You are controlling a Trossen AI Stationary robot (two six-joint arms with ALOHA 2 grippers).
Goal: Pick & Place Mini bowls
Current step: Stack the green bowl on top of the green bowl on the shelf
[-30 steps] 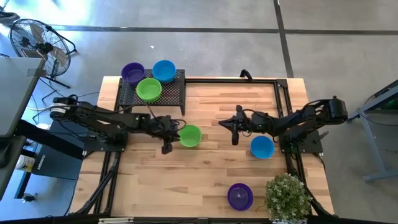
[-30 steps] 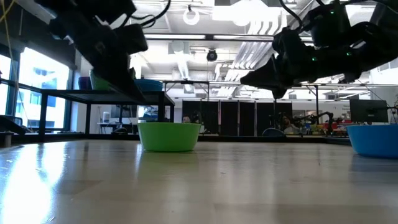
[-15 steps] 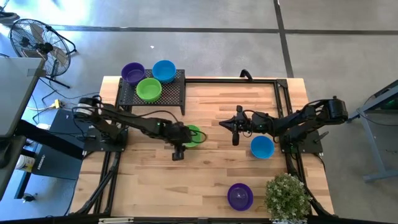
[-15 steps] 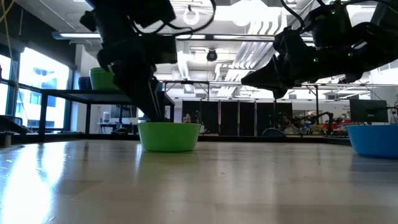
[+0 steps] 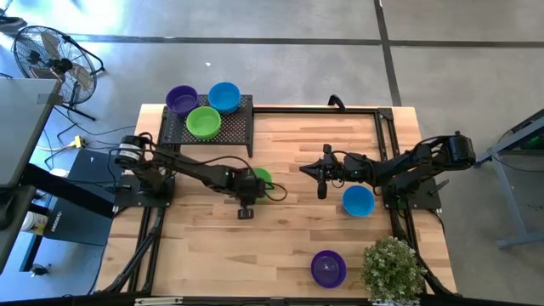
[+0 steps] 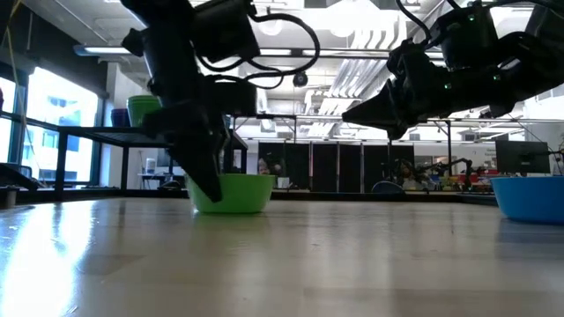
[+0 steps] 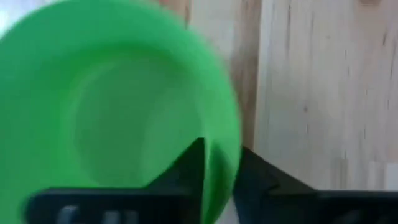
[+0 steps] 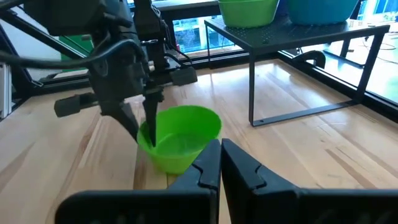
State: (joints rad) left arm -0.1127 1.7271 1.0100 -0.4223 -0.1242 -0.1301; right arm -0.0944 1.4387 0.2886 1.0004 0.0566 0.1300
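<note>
A green mini bowl (image 5: 264,178) stands on its base on the wooden table, left of centre. My left gripper (image 5: 252,184) has come down on its rim and is slightly open there; it also shows in the right wrist view (image 8: 144,132). My right gripper (image 5: 302,168) hovers shut above the table to the bowl's right, touching nothing. A blue mini bowl (image 5: 358,201) and a purple mini bowl (image 5: 328,269) sit on the table's right half. On the black mesh rack (image 5: 238,127) stand three more bowls: purple (image 5: 181,99), green (image 5: 203,121) and blue (image 5: 224,96). My left gripper straddles the green bowl's rim (image 7: 231,134) on the side toward the table's left and near edges. One finger (image 7: 189,168) is inside the bowl and one finger (image 7: 255,180) is outside. The fingers come from above, pointing down. The bowl's base (image 6: 231,208) is on the table.
A small potted plant (image 5: 393,268) stands at the near right corner beside the purple bowl. The rack takes up the far left corner. Bare wood (image 5: 204,246) lies between the bowls, in the middle and along the near left.
My left gripper has moved toward the table's right and down onto the green bowl, until its fingers stand on either side of the rim. The bowl has slid a little along the table. My right arm has kept still.
</note>
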